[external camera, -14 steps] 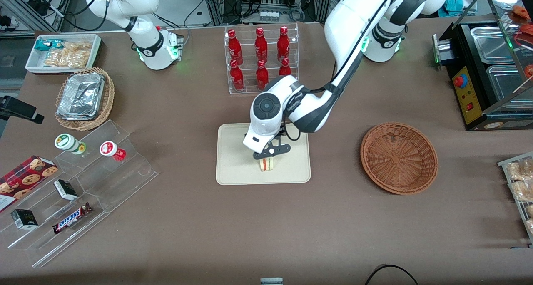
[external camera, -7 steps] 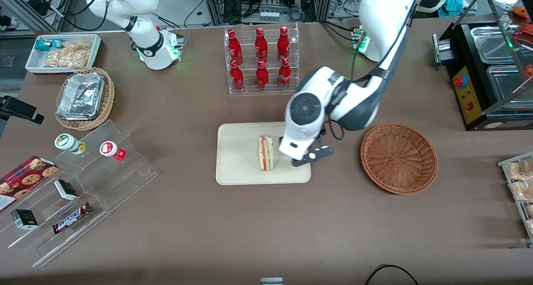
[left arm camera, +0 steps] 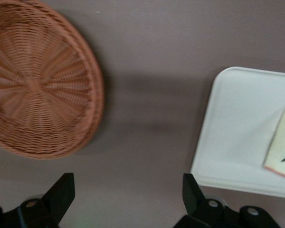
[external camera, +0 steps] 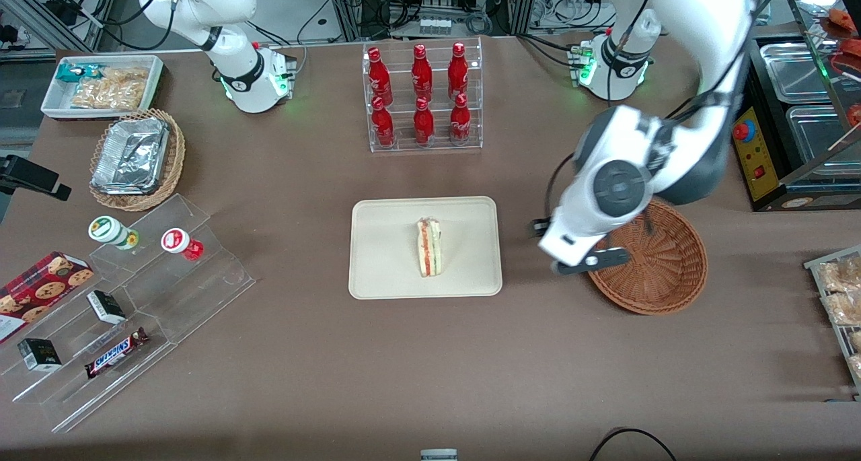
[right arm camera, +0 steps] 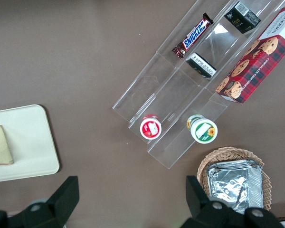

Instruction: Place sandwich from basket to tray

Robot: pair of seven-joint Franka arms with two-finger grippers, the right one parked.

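The sandwich (external camera: pixel 429 247) stands on its edge on the cream tray (external camera: pixel 383 259), near the tray's middle, with its red and green filling showing. The reddish-brown wicker basket (external camera: pixel 666 266) lies toward the working arm's end of the table and holds nothing. My left gripper (external camera: pixel 590 262) hangs above the basket's rim nearest the tray, open and empty. In the left wrist view my gripper (left arm camera: pixel 127 194) is over bare table between the basket (left arm camera: pixel 38 85) and the tray (left arm camera: pixel 237 128), with the sandwich (left arm camera: pixel 282 149) on the tray. The right wrist view also shows the tray (right arm camera: pixel 23 142) and the sandwich (right arm camera: pixel 0 145).
A clear rack of red bottles (external camera: pixel 422 97) stands farther from the camera than the tray. A clear stepped shelf with snacks (external camera: pixel 134 299), a tan basket with foil containers (external camera: pixel 138 158) and a white bin (external camera: pixel 101 84) lie toward the parked arm's end. A black appliance (external camera: pixel 794 111) stands beside the basket.
My gripper let go of the sandwich on the tray, rose, and swung away toward the basket. The sandwich stays where it was set down.
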